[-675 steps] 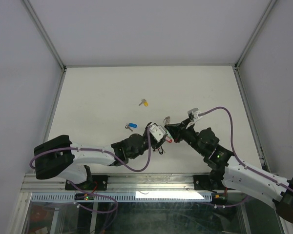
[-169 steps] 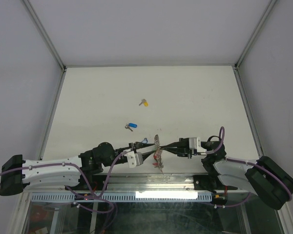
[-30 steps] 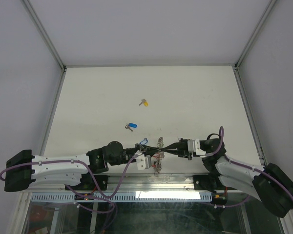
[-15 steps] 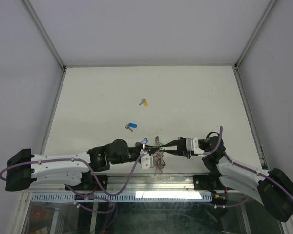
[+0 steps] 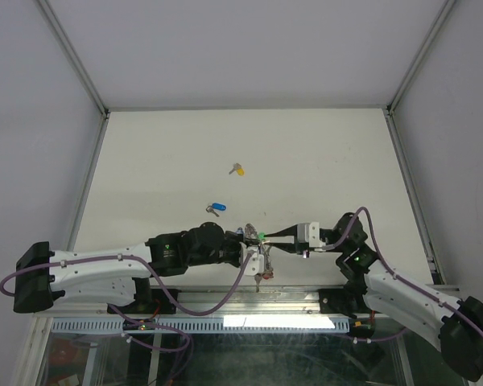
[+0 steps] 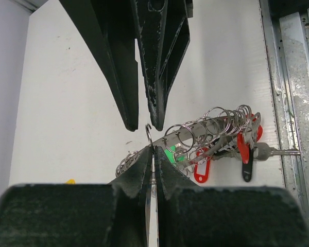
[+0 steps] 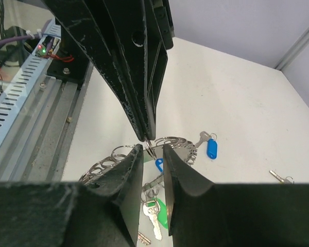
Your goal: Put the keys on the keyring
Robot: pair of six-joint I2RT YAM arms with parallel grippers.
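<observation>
The keyring (image 5: 260,272) hangs low at the table's near edge, a silver strip (image 6: 211,131) strung with small split rings, keys and red tags. My left gripper (image 6: 153,149) is shut on one thin split ring of it, seen edge-on. My right gripper (image 7: 153,150) faces it tip to tip, its jaws a little apart around that ring's end, open. In the top view the left gripper (image 5: 253,236) and right gripper (image 5: 268,239) meet above the keyring. Two loose keys lie on the table: one with a blue tag (image 5: 216,209) (image 7: 210,146), one with a yellow tag (image 5: 237,170).
The metal rail (image 5: 249,299) of the table's near edge runs just below the keyring, also in the wrist views (image 6: 293,103) (image 7: 36,103). A green-tagged key (image 7: 157,211) dangles under the ring. White walls (image 5: 225,48) enclose the table.
My left gripper has moved a little toward the table's near edge and shut on a split ring. My right gripper has gone from shut to slightly open.
</observation>
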